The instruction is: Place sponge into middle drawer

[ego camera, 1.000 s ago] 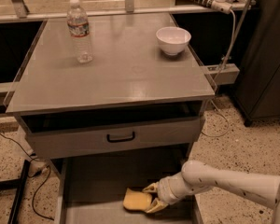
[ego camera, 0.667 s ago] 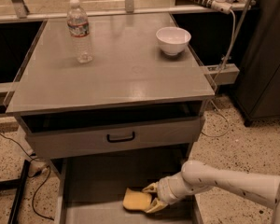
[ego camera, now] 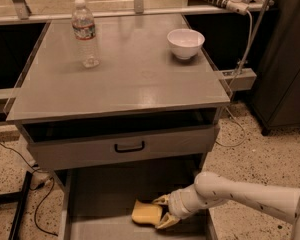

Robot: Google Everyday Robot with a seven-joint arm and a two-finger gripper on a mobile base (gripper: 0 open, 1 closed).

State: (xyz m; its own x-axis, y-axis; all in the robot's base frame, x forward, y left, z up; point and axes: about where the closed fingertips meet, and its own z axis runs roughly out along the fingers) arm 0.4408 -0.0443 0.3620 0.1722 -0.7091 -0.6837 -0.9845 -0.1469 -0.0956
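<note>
The pale yellow sponge lies on the floor of the open middle drawer, a wide grey metal tray pulled out at the bottom of the cabinet. My gripper reaches in from the right on a white arm. Its yellowish fingers stand on either side of the sponge's right end and are opening. The sponge rests low, at or just above the drawer floor.
A grey drawer front with a black handle sits above the open drawer. On the cabinet top stand a water bottle and a white bowl. A dark cabinet stands at right; cables lie on the speckled floor.
</note>
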